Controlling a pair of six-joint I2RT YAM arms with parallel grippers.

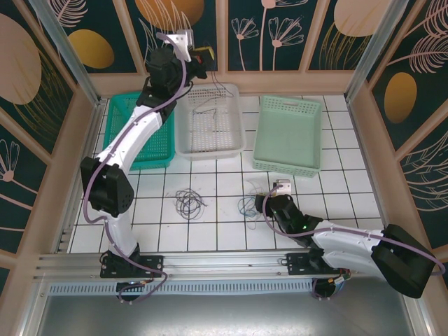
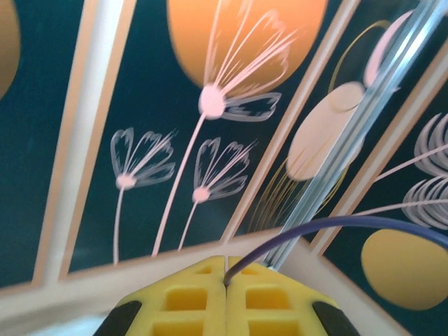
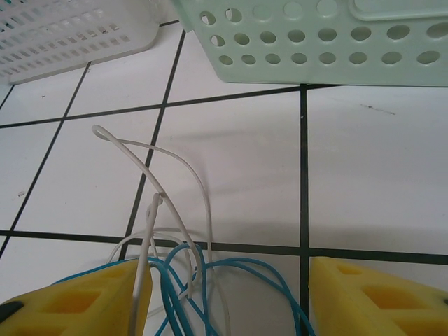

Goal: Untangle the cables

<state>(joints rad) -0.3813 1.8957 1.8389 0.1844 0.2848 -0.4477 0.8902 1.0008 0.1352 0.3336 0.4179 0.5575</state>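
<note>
While the left arm is raised toward 12 o'clock of the tiled table [image 1: 210, 231], the left gripper [image 2: 225, 280] is closed, and its yellow fingers pinch a dark cable [image 2: 336, 227]. This cable comes out from the seam between the fingers and bends away to 3 o'clock in the left wrist view. In the top view, thin dark strands hang below this gripper over the white basket [image 1: 183, 133], which stands at 12 o'clock between the teal basket [image 1: 157, 150] at 11 o'clock and the pale green basket [image 1: 287, 164] at 1 o'clock.

The right gripper [image 3: 227, 294] is low over the tiles at about 5 o'clock, with its jaws apart and holding nothing. Between the two fingers lie a blue cable [image 3: 168, 287] and a white cable [image 3: 147, 252], looped together on the tiles. The white one crosses just beside the left finger, but I cannot tell if it touches it. A bent loop of the white one reaches toward 11 o'clock, away from the gripper.

A separate dark tangle [image 1: 189, 203] lies on the tiles near 6 o'clock, apart from both grippers and to the left of the blue and white pair.
</note>
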